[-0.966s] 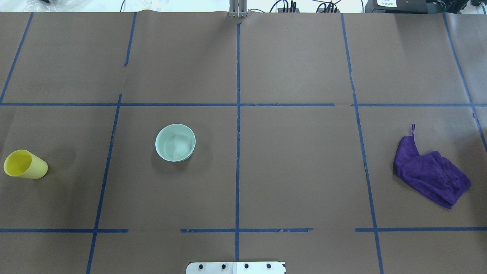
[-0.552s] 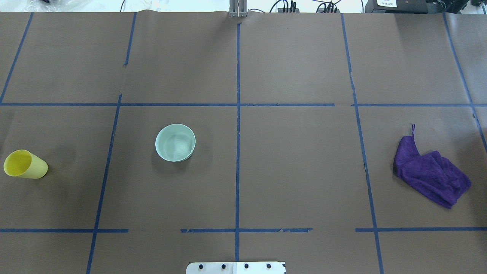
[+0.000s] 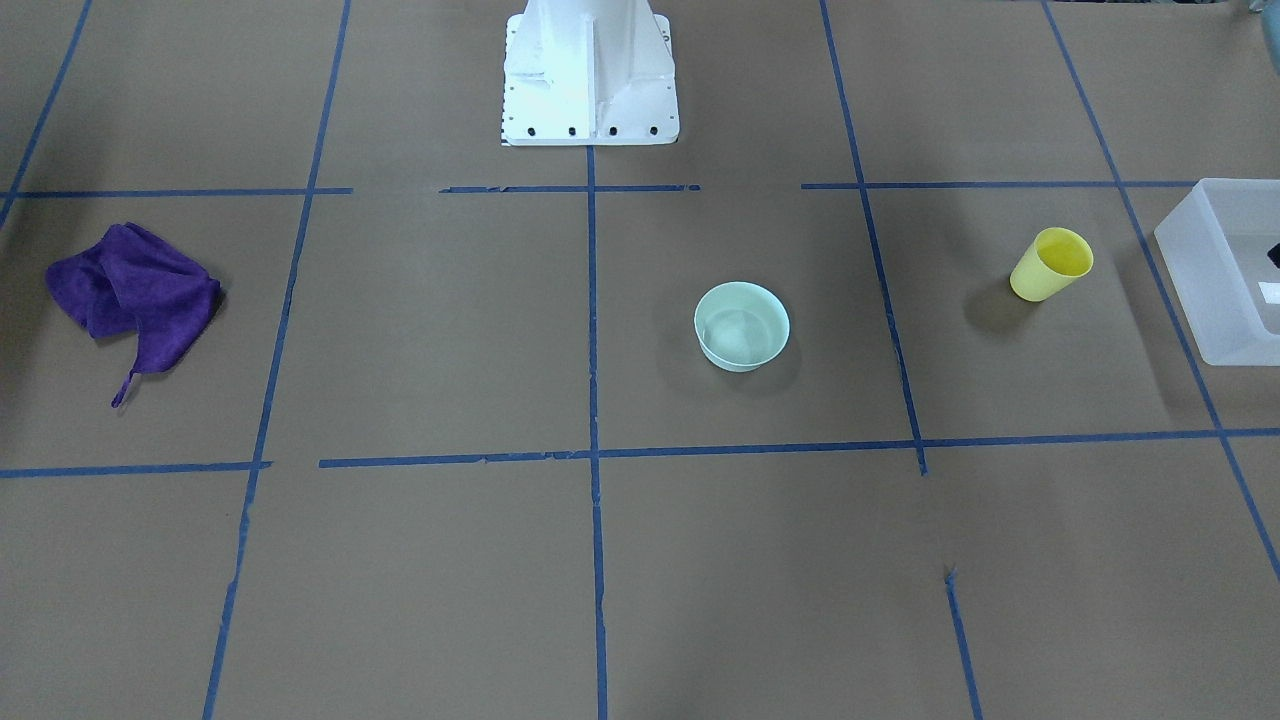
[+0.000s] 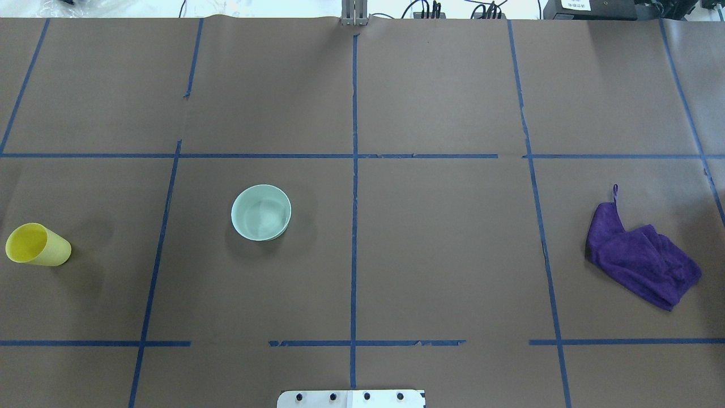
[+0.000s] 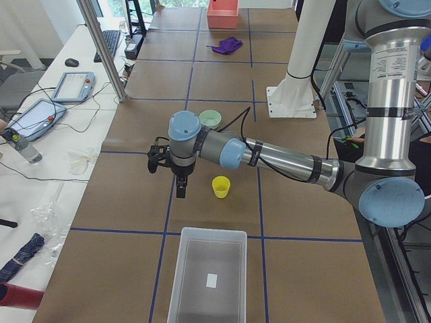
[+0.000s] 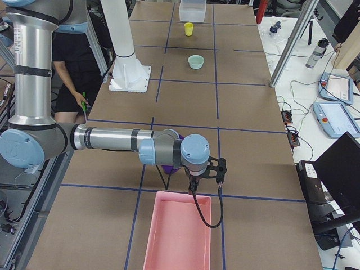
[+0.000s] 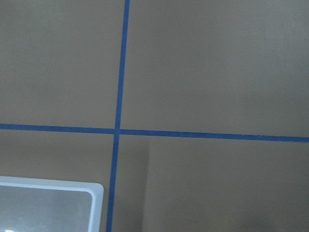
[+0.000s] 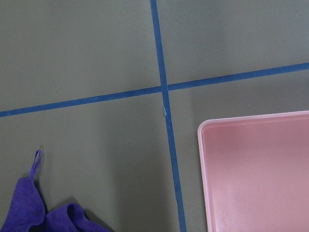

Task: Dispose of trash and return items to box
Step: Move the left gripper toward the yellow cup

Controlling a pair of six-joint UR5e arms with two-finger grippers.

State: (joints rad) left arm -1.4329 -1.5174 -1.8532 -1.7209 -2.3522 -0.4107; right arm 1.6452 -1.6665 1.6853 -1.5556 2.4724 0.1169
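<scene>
Cup (image 3: 1050,265), bowl (image 3: 742,325) and cloth (image 3: 130,290) lie outside the box (image 3: 1215,300), none yet put away; left gripper (image 5: 180,187) and right gripper (image 6: 194,185) hover, both open and empty.

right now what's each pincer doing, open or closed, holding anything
left pincer: open, holding nothing.
right pincer: open, holding nothing, it shows only in the right side view.

Left arm (image 5: 283,160), right arm (image 6: 109,138): silver tubes, pale-blue joint caps (image 5: 183,126) (printed label (image 5: 390,62) on upright link). Black wrist cable (image 6: 216,211). White base (image 3: 590,70), black bolts (image 3: 572,131).
</scene>
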